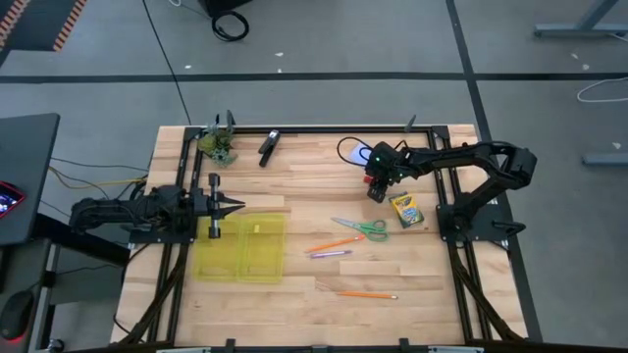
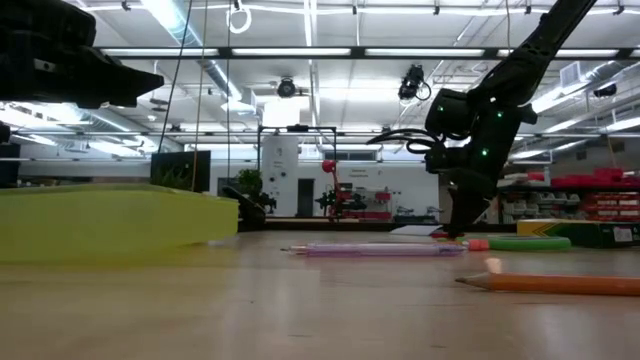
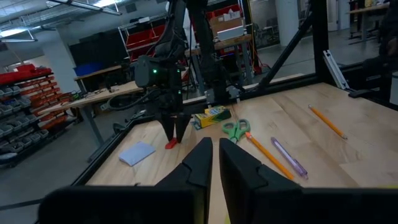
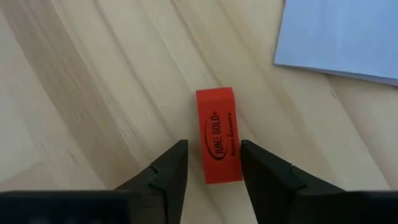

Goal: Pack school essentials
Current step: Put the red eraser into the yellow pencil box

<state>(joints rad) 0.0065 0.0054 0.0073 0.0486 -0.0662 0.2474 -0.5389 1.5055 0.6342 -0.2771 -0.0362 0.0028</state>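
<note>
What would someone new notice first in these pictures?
The right gripper, down near the table's far edge, straddles a red eraser beside the pale blue notepad. The left gripper hangs over the yellow tray, and green scissors and pencils lie in between.

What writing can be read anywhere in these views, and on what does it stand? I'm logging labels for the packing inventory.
"JUNE GOLD": on the red eraser, lying between the right tool's open fingers.
A smaller line under it on the eraser: too small to read.
Print on the yellow crayon box: too blurred to read.
Nothing else legible in any view.
</note>
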